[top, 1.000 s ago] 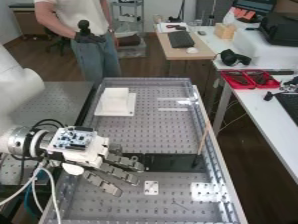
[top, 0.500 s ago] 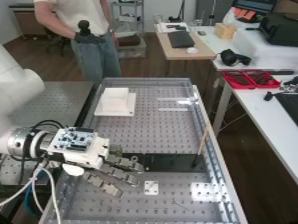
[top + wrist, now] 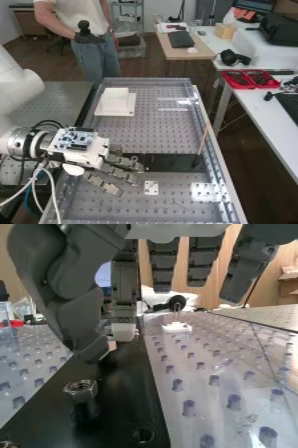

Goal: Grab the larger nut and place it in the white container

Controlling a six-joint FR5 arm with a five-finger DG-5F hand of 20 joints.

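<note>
I have open room over the perforated deck (image 3: 143, 132) between the white container (image 3: 115, 101) and the black plate (image 3: 176, 162). The container stands raised and obstructs low travel at its position. A slanted stick (image 3: 203, 137) rises at the plate's end near the side wall (image 3: 215, 140); both limit sideways clearance. Over the plate's other end, the hand (image 3: 120, 173) has a gap between its thumb and fingers. In my wrist view, a nut (image 3: 81, 389) stands near the thumb tip, obstructing low passage there.
</note>
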